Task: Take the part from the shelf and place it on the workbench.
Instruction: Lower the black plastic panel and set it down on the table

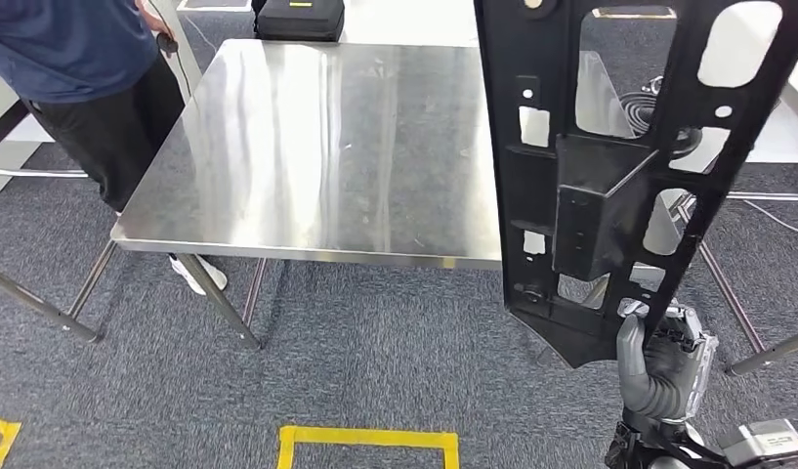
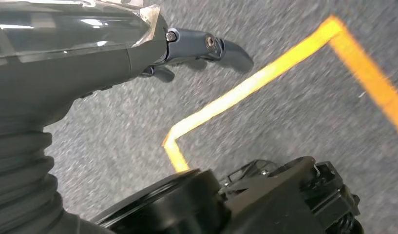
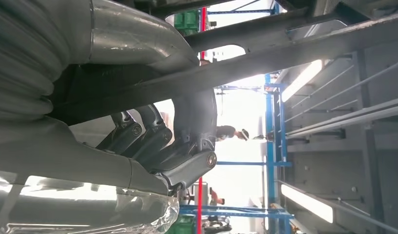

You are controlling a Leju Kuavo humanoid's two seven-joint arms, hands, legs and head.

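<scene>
At the far left of the head view, a person (image 1: 77, 59) in a dark blue top stands by the corner of the workbench (image 1: 316, 147), a bare steel table that fills the middle. To its right, your right hand (image 1: 663, 366) grips the lower end of the part (image 1: 609, 176), a long black frame with cut-outs, and holds it upright in front of the table's right edge. The right wrist view confirms fingers (image 3: 153, 141) wrapped round a bar of it. Your left hand (image 2: 187, 46) hangs over carpet with yellow tape (image 2: 245, 87), fingers loosely extended and holding nothing. You appear to be mid-carry; next, you likely need to bring the part over the tabletop, lower it flat, then release.
</scene>
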